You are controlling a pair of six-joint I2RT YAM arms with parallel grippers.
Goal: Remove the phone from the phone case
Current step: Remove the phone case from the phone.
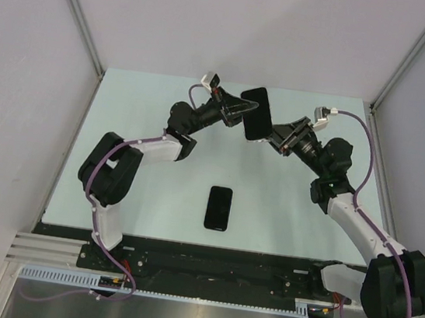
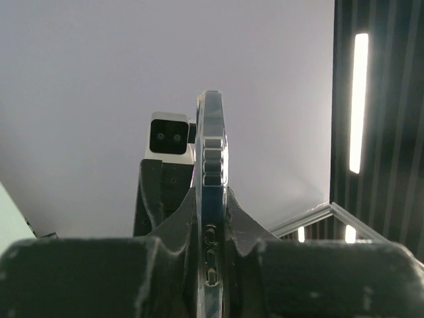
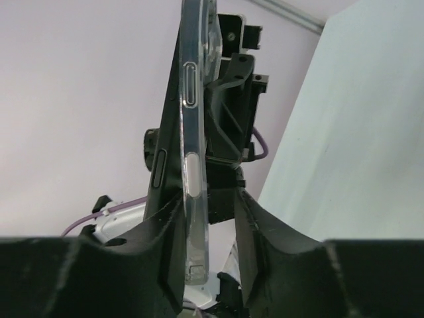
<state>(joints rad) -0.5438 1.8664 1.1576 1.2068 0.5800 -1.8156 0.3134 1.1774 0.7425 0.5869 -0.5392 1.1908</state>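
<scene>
The phone in its clear phone case (image 1: 257,113) is held upright above the back of the table, with my left gripper (image 1: 242,109) shut on its left edge. The left wrist view shows the case edge (image 2: 213,152) clamped between the left gripper's fingers (image 2: 213,222). My right gripper (image 1: 273,138) is at its lower right end, open. In the right wrist view, the clear case rim (image 3: 193,126) leans on the left finger of my right gripper (image 3: 209,199), with a gap to the right finger. A dark phone edge (image 3: 158,171) shows beside the rim.
A second black phone-shaped slab (image 1: 218,208) lies flat near the middle of the pale green table's near edge. White walls close in the back and both sides. The arm bases sit on the black rail (image 1: 206,266) at the near edge.
</scene>
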